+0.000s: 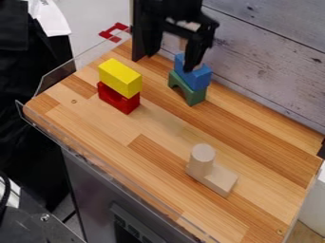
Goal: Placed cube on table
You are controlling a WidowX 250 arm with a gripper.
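Note:
My black gripper (163, 64) hangs at the top of the camera view, over the table's (143, 156) far left part. It is open, with its two fingers wide apart. Its right fingertip overlaps the upper part of a blue block (197, 78), hiding some of it; I cannot tell if they touch. The blue block rests on a green arch block (193, 95). Left of the gripper and nearer the front, a yellow block (120, 77) sits on a red arch block (119, 100).
A pale upright cylinder (202, 158) stands on one end of a flat wooden block (221, 180) at the right front. A whitewashed plank wall (273, 61) runs along the back edge. Clear plastic edging (58, 78) borders the left side. A red piece (114, 32) lies beyond the far left corner.

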